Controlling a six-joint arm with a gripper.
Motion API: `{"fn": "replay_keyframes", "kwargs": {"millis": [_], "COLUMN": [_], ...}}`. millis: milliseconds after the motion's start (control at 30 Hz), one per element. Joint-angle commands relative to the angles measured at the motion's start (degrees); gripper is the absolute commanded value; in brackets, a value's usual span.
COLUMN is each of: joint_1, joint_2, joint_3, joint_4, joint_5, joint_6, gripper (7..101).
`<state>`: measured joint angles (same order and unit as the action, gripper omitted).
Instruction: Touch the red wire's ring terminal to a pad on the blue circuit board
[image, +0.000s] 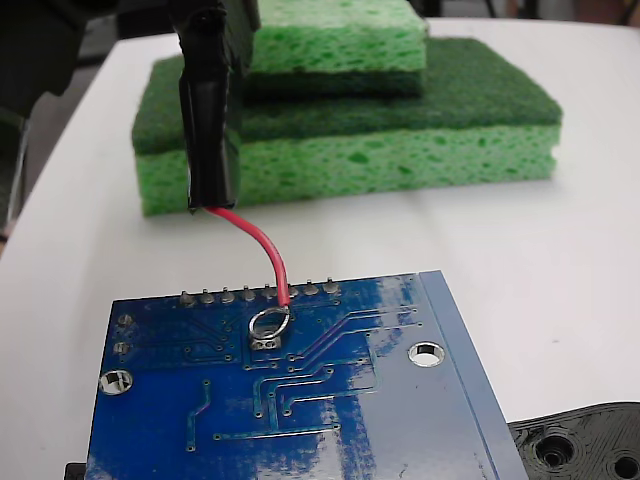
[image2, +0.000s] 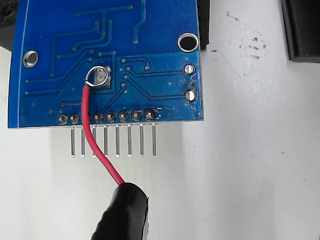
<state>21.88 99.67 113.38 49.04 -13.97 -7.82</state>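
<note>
The blue circuit board (image: 300, 400) (image2: 105, 60) is held up off the white table by a black holder. My gripper (image: 210, 150) (image2: 125, 215) is wrapped in black tape and shut on the red wire (image: 262, 248) (image2: 92, 135), which curves down to the board. The wire's ring terminal (image: 268, 323) (image2: 97, 76) rests over the silver square pad (image: 266, 338) (image2: 101, 77) and appears to touch it. The pad shows through the ring in the wrist view. A row of solder bumps (image: 258, 294) (image2: 110, 117) lines the board edge nearest the gripper.
Two stacked green sponges (image: 400, 130) stand behind the board in the fixed view. A black plastic part with holes (image: 585, 445) lies at the board's right. Metal pins (image2: 112, 140) stick out from the board's edge toward the gripper. Dark blocks (image2: 300, 30) sit at the wrist view's upper right.
</note>
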Motion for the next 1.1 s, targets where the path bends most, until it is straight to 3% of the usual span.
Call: {"fn": "replay_keyframes", "kwargs": {"millis": [33, 567, 900, 1100], "joint_1": [0.0, 0.0, -0.2, -1.7], "joint_2": [0.1, 1.7, 21.4, 38.0], "joint_3": [-0.3, 0.6, 14.8, 27.3], "joint_4": [-0.1, -0.4, -9.0, -9.9], "joint_5": [0.2, -0.3, -2.2, -2.0], "joint_6": [0.0, -0.2, 2.4, 6.2], "gripper": [100.3, 100.3, 100.3, 100.3]}}
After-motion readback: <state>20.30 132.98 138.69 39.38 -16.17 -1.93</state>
